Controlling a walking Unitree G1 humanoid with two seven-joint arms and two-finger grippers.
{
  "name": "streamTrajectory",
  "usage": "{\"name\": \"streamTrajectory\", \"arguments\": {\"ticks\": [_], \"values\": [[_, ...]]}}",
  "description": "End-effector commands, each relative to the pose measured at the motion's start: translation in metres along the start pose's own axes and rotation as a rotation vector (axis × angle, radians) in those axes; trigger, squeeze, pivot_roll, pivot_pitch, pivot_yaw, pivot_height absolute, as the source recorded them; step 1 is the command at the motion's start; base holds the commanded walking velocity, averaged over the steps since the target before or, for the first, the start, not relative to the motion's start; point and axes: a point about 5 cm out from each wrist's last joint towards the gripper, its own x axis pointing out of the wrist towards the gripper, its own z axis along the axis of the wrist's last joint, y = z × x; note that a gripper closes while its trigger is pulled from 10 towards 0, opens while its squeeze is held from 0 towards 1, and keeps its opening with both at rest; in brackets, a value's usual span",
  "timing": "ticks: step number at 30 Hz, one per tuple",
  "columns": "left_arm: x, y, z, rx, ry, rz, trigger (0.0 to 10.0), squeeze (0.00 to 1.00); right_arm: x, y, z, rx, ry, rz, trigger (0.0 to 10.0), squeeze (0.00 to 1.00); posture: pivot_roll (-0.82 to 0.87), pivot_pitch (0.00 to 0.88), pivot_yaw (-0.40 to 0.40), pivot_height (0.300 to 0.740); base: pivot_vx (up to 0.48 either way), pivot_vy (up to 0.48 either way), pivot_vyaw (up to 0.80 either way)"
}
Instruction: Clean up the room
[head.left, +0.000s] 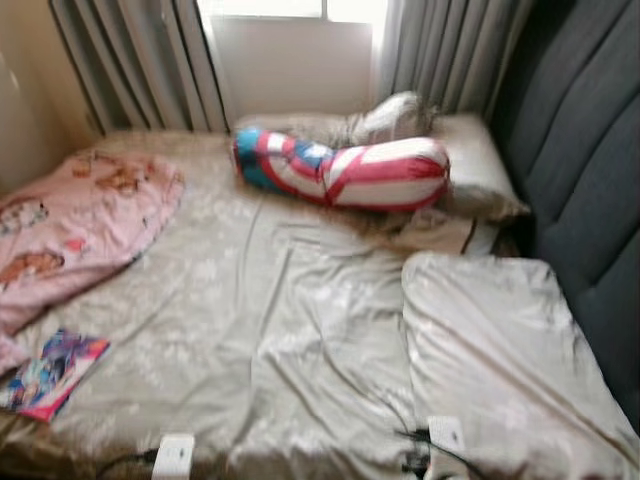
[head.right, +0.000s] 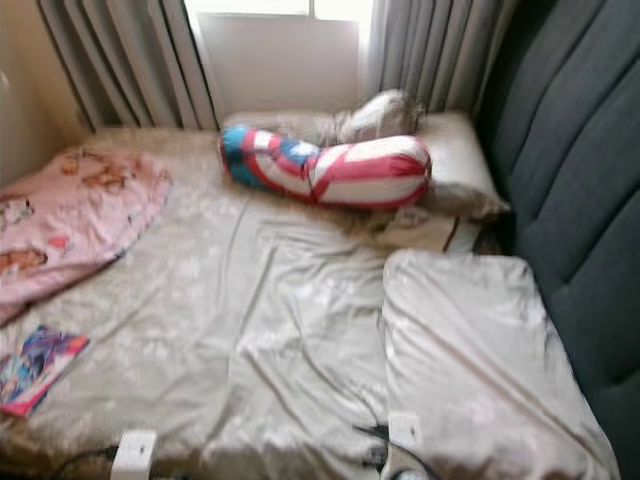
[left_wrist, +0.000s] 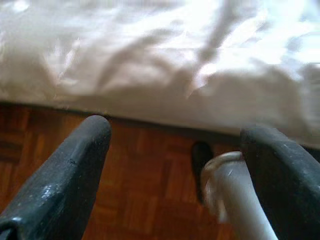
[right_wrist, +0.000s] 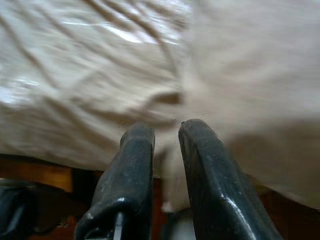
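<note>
Bedding lies rumpled across the bed (head.left: 300, 330) before me: a pink blanket (head.left: 75, 225) at its left side, a red, white and blue bolster (head.left: 340, 170) near the head by the window, a pale pillow (head.left: 500, 350) on the right beside the dark headboard (head.left: 590, 180). A colourful book (head.left: 50, 375) sits near the bed's left front edge. My left claw (left_wrist: 175, 175) hangs open over the wooden floor (left_wrist: 145, 175) at the bed's edge; my right claw (right_wrist: 165, 150) is nearly closed, empty, above the sheet.
</note>
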Motion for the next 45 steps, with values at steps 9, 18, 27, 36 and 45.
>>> {"name": "streamTrajectory", "arguments": {"ticks": [9,18,27,36,45], "values": [[0.0,-0.0081,-0.0043,-0.008,0.016,-0.021,10.0,0.0,-0.0009,-0.0059,-0.0013,-0.019,0.005,-0.005,10.0,0.0,-0.01,0.0,0.003,0.74,0.0,0.48,0.8],[0.0004,-0.0087,-0.0029,-0.011,0.014,-0.022,10.0,0.0,-0.0008,-0.0065,-0.0005,0.005,0.002,-0.006,10.0,0.0,-0.01,0.0,0.003,0.74,0.0,0.48,0.07],[0.0007,-0.0082,-0.0008,0.002,0.005,-0.024,10.0,0.0,-0.0005,-0.0061,-0.0001,0.002,0.011,-0.007,10.0,0.0,-0.01,0.0,0.004,0.74,0.0,0.302,0.0],[0.0009,-0.0083,0.0002,0.003,0.0,-0.025,10.0,0.0,-0.0004,-0.0062,0.0002,0.003,0.014,-0.009,10.0,0.0,-0.01,0.0,0.007,0.74,0.0,0.0,0.0],[0.0009,-0.009,-0.0007,-0.006,0.007,-0.028,10.0,0.0,-0.0004,-0.0067,0.0002,-0.005,0.02,-0.005,10.0,0.0,-0.01,0.0,0.004,0.74,0.0,0.0,0.0]]}}
